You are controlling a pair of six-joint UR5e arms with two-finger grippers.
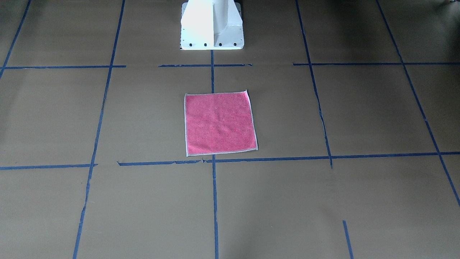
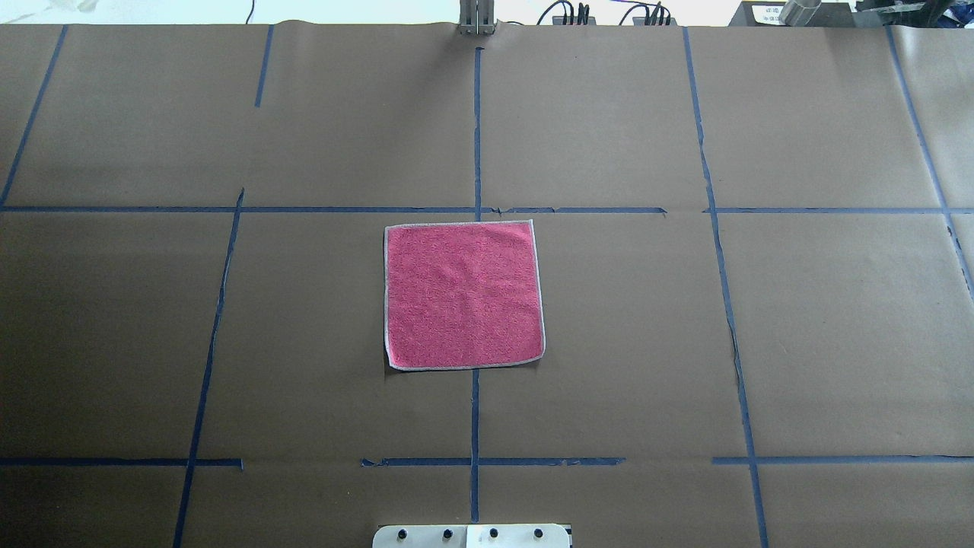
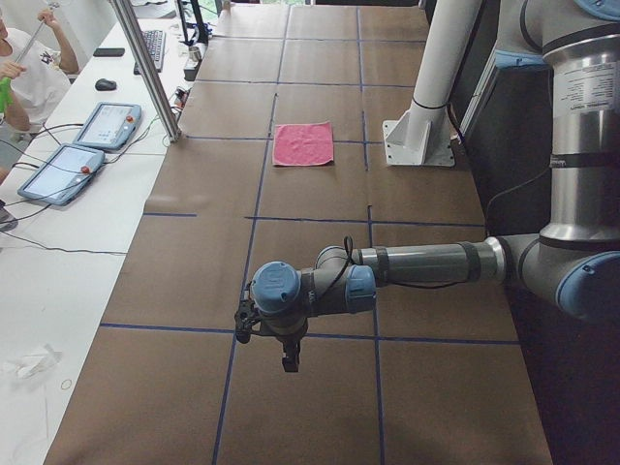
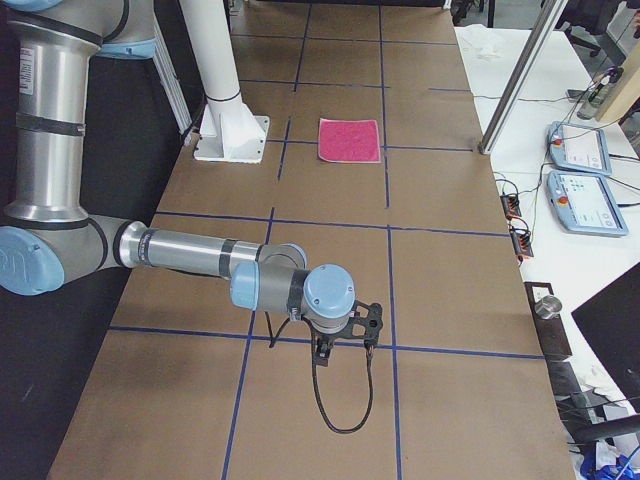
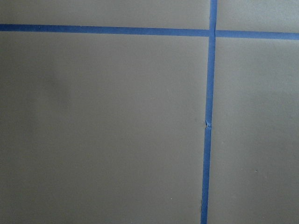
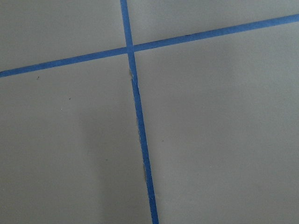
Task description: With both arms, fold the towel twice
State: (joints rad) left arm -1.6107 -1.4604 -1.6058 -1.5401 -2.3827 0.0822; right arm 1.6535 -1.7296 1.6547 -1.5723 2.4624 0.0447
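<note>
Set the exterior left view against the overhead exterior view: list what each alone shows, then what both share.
Only exterior left: the left arm stretched low over the table, its tool pointing down well away from the towel, plus two tablets and a person at the side desk. Only overhead: the towel's light stitched edge clear all round, with no arm in frame. Both: the towel lying flat, unfolded, pink face up, the white pedestal base and the blue tape grid.
</note>
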